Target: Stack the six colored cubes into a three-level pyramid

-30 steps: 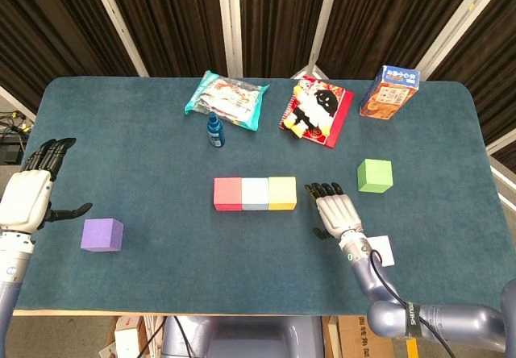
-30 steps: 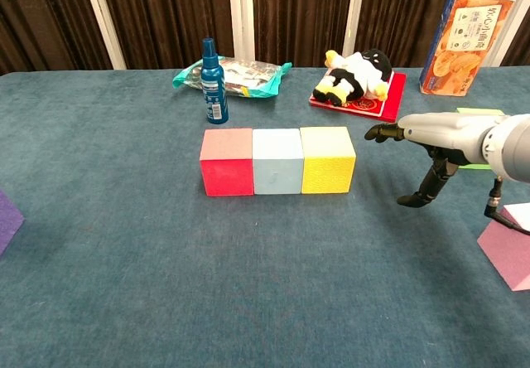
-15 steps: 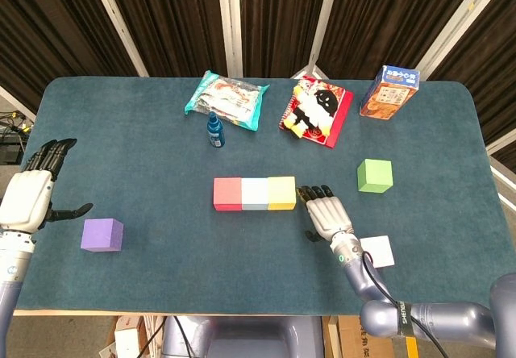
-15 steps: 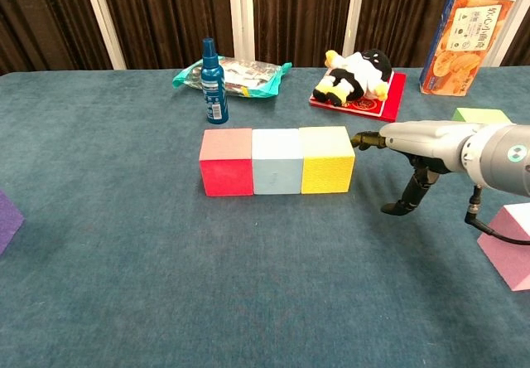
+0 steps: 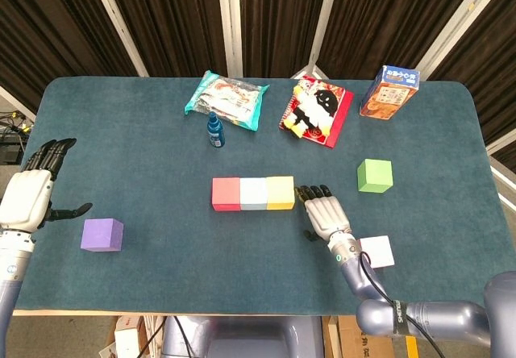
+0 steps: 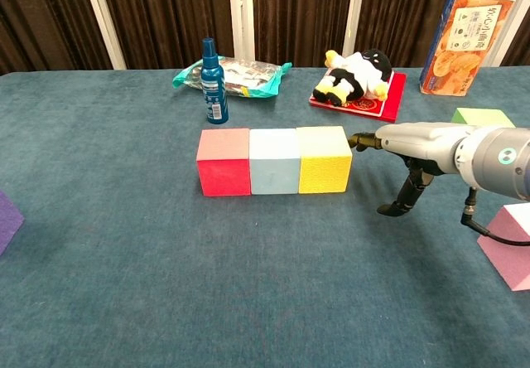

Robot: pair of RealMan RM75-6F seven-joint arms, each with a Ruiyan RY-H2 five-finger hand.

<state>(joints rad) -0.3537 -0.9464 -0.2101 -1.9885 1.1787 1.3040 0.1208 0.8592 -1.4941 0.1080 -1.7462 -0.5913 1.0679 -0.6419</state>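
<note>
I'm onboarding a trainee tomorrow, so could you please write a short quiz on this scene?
1. True or false: the right robot hand holds a cube.
2. Which cube of the row has the right robot hand's fingertips at its end? A red cube B pale blue cube C yellow cube
3. Fill in: the purple cube lies near the ___ robot hand.

Key: 1 false; 2 C; 3 left.

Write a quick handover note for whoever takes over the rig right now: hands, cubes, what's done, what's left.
Left hand: open, holding nothing, above the purple cube.
Right hand: fingers extended, fingertips at the yellow cube, holding nothing.
Done: base row of red cube, light blue cube and yellow, side by side.
Left: stack purple, green cube and pink cube, all loose on the table.
</note>
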